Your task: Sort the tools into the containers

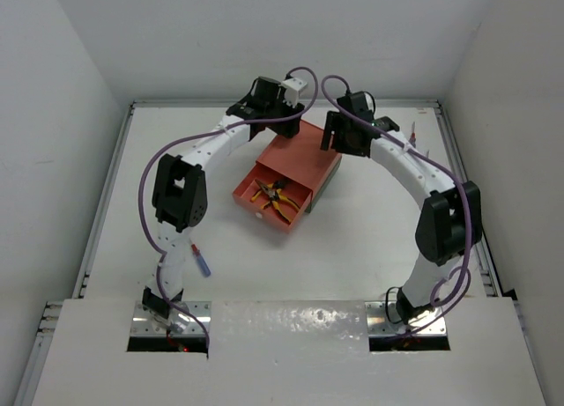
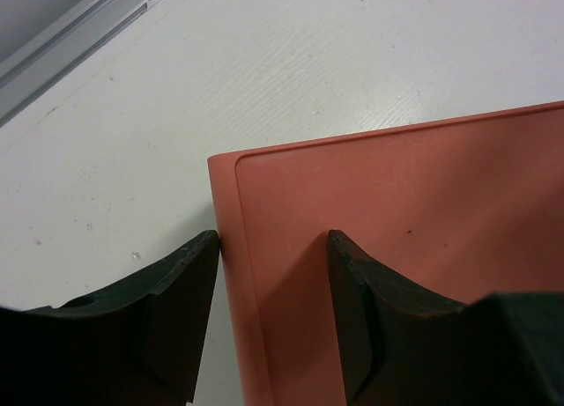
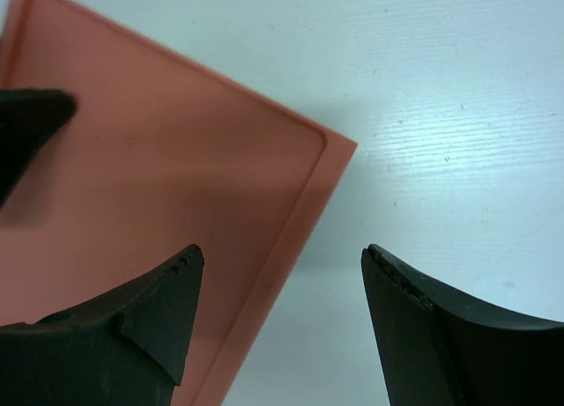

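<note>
Yellow-handled pliers (image 1: 275, 197) lie in the salmon drawer (image 1: 273, 219), pulled open above green box (image 1: 328, 186).

Top view high, distant; wrist views close, downward (share salmon-red box (image 2: 423, 203)).

arms (image 1: 220, 142) white | joints (image 1: 181, 193) black | cables (image 1: 142, 195) purple | fingers (image 2: 176, 318) dark

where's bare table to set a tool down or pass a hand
Bare table lies between the open drawer and the arm bases, and between the salmon box and the right arm. Crowded: the left pincer and right pincer over the box's far corners, and a screwdriver beside the left arm.
</note>
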Controlling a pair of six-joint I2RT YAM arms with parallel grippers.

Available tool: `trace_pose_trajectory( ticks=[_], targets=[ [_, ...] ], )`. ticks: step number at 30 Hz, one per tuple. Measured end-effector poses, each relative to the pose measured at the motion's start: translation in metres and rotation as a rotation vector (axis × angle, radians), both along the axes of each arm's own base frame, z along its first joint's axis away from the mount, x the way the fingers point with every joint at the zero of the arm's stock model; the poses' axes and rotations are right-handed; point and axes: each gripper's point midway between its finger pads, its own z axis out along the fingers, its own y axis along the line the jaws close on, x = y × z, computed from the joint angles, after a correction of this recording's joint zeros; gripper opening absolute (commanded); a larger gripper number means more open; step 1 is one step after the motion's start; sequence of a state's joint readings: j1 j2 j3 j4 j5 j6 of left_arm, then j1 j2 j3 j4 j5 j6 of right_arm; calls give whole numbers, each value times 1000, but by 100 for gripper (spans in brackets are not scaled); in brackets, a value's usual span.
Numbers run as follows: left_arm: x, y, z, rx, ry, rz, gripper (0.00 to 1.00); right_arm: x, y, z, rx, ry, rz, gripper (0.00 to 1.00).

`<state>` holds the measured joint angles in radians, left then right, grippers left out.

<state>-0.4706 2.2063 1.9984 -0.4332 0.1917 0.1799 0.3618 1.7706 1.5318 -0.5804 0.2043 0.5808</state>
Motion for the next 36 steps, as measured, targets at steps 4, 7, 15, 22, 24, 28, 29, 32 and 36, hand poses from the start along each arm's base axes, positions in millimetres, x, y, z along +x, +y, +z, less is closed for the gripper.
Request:
trace_pose_trajectory(
  ticks=[4,7,15,22,24,28,29,32,36],
  targets=[
    [1,0,0,4,0,-3,50,-3,-2,-35,46,20,-81,61],
    [2,-1,1,9,0,-5,50,8,7,-35,130,-27,-121,35],
    [6,2,3,30,-15,0,54,12,3,-38,271,-91,-254,23],
    [-11,13,19,99,-28,-68,57,19,6,-37,359,-125,-323,23],
    [-32,22,35,147,-64,-145,57,22,7,-37,374,-131,-330,23],
    [-106,59,88,264,-246,-359,53,24,10,-37,391,-132,-338,23],
    [-130,72,101,295,-307,-409,49,24,10,-37,396,-133,-341,23],
    [-185,97,134,338,-431,-504,34,25,10,-37,411,-136,-352,22],
    [-226,105,141,357,-529,-630,21,26,11,-37,432,-139,-368,22]
  ],
)
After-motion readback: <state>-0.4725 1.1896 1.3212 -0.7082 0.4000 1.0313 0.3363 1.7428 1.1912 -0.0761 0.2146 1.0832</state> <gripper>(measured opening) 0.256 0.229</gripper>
